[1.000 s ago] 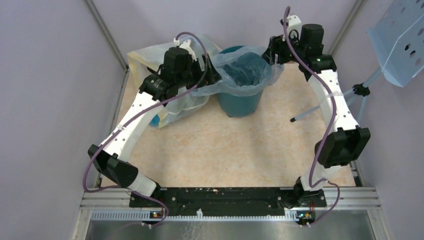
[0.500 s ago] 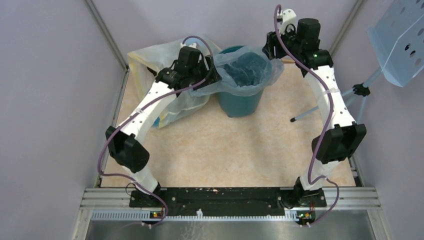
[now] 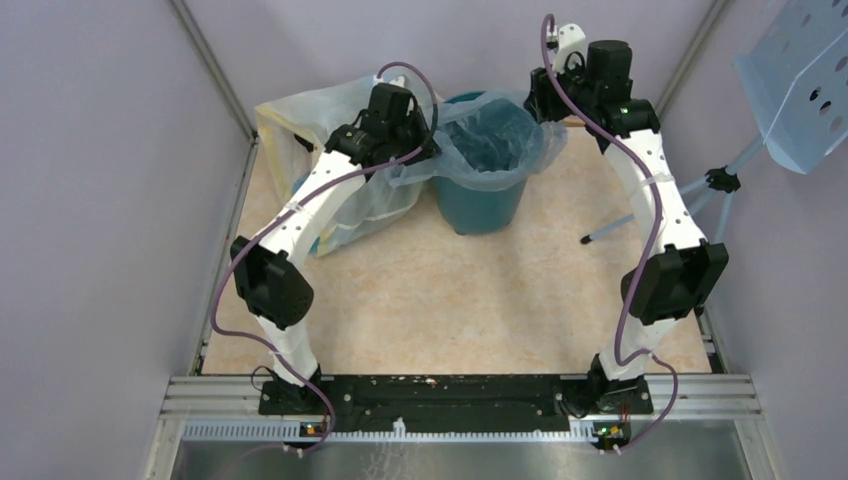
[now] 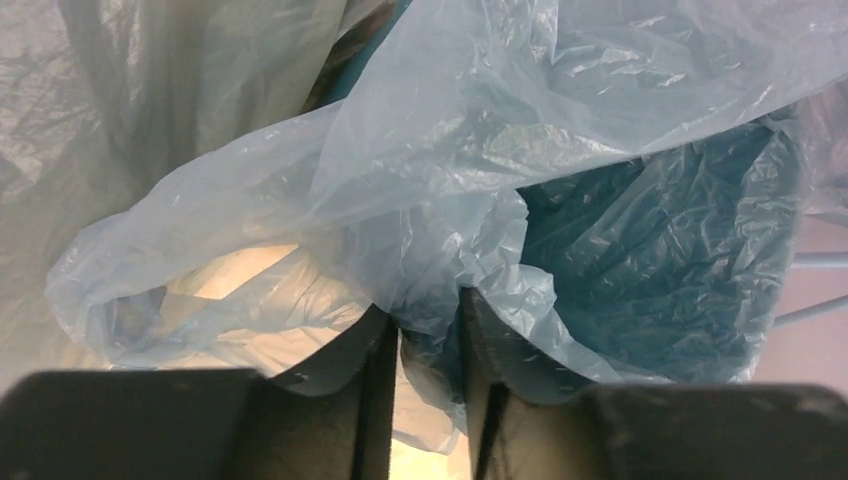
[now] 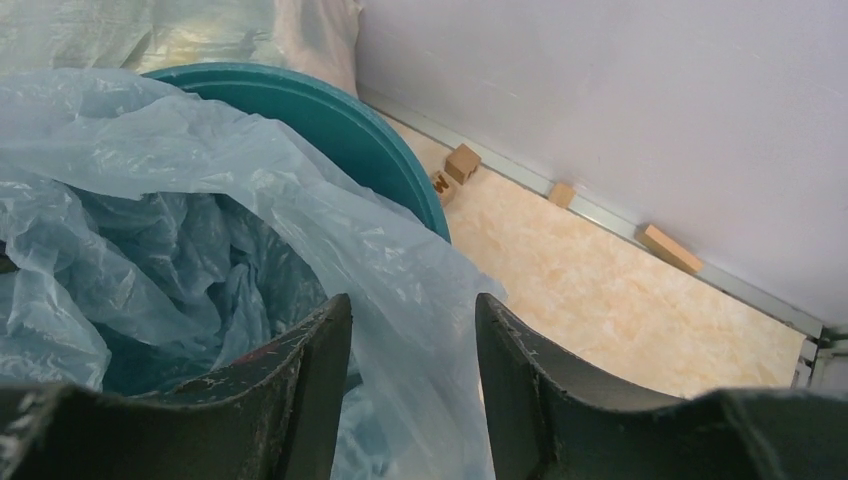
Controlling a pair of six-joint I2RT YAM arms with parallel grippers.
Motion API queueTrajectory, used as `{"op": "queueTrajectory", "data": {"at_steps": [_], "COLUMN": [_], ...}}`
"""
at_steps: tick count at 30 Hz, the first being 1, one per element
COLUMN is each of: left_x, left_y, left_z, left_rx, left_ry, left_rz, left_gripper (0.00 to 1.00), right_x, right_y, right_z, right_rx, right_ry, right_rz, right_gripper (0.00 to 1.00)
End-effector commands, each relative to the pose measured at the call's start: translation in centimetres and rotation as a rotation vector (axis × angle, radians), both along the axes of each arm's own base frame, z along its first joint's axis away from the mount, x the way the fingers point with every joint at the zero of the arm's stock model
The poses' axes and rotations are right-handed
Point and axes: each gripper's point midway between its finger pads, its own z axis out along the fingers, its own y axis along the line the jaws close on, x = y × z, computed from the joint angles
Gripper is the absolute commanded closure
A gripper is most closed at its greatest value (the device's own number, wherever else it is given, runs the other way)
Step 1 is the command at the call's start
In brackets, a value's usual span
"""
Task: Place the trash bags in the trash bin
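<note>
Top external view: yellow bag (image 3: 290, 115) sits far left; left gripper (image 4: 430, 318) pinches the liner (image 3: 490, 140) at its left rim; liner drapes inside the bin (image 3: 480, 207); right gripper (image 5: 412, 300) straddles its right rim, jaws apart

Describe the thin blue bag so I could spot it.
Find the teal bin at the back. The blue bag lines its mouth and spills over the rim. Unlike the yellowish bag beside it, it is pale blue and crinkly.
</note>
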Motion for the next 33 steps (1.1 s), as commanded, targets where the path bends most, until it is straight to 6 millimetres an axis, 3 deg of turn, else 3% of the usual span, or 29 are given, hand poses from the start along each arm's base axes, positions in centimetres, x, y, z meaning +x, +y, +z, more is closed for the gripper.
{"op": "queueTrajectory", "data": {"at_steps": [1,5,10,17,23,27,33], "left_x": [0.4,0.6,-0.3,-2.9,-6.4,-8.7,-10.6], "left_y": [-0.3,-0.3,-1.2,0.1,0.8,0.0,-0.9], "left_z": [1.2,2.6,4.0,5.2,5.4,6.2,6.4], "left_rx": [0.012,0.039,0.041,0.106,0.128,0.064,0.003], "left_ry": [-0.047,-0.08,-0.089,-0.09,-0.078,-0.11,-0.098], "left_rz": [-0.038,-0.073,-0.168,-0.24,-0.353,-0.464,-0.55], "left_gripper": [0.77,0.92,1.0,1.0,1.0,1.0,1.0], "right_x": [-0.4,-1.3,-4.3,-11.0,-16.6,-18.9,-20.4], "right_y": [1.3,1.0,0.7,1.4,2.8,4.5,7.4], "right_z": [3.0,3.6,6.0,7.2,7.4,6.4,6.4], "right_rx": [0.029,0.021,0.078,0.155,0.255,0.264,0.159], "right_ry": [-0.052,-0.046,-0.042,0.025,0.092,0.129,0.115], "right_rz": [-0.043,-0.108,-0.115,-0.023,0.104,0.222,0.356], "right_gripper": [0.5,0.42,0.36,0.35,0.36,0.38,0.39]}}
